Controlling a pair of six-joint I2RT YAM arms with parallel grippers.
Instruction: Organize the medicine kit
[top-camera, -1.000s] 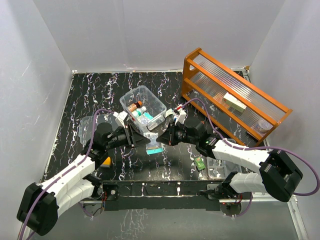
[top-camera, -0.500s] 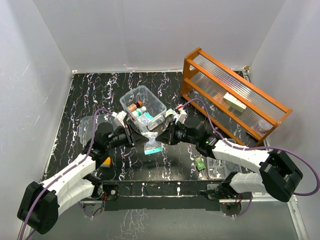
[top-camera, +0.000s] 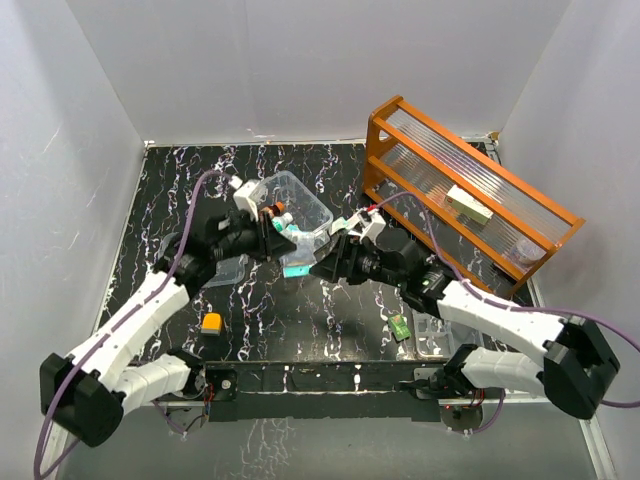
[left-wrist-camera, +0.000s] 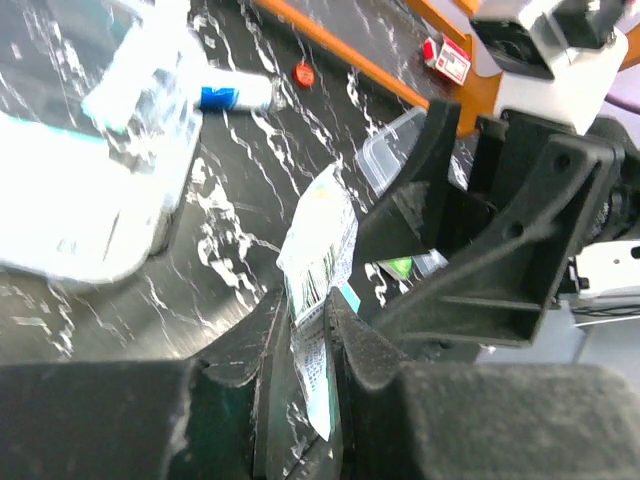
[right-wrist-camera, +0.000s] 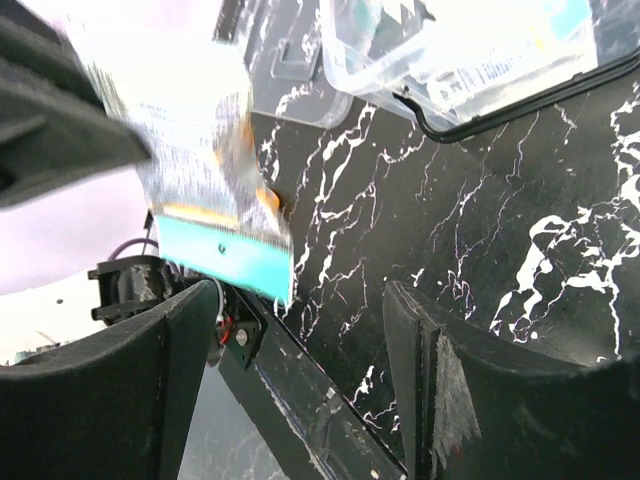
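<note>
The medicine kit's clear box (top-camera: 300, 205) stands mid-table with small bottles and packets in it. My left gripper (top-camera: 281, 247) is shut on a printed sachet with a teal edge (top-camera: 296, 264), just in front of the box. In the left wrist view the sachet (left-wrist-camera: 322, 245) is pinched between my fingers (left-wrist-camera: 370, 350). My right gripper (top-camera: 334, 262) is open just right of the sachet, apart from it. In the right wrist view the sachet (right-wrist-camera: 205, 200) hangs ahead of that gripper's spread jaws (right-wrist-camera: 300, 335).
The orange wooden rack (top-camera: 470, 190) stands at the back right with a small box on it. A clear lid (top-camera: 185, 250) lies left of the kit and a clear tray (top-camera: 435, 335) at the front right. Loose on the table are a yellow item (top-camera: 211, 322) and a green packet (top-camera: 400, 327).
My right gripper has opened and let go of the sachet. My left gripper has closed on it and carried it up and back toward the clear box.
</note>
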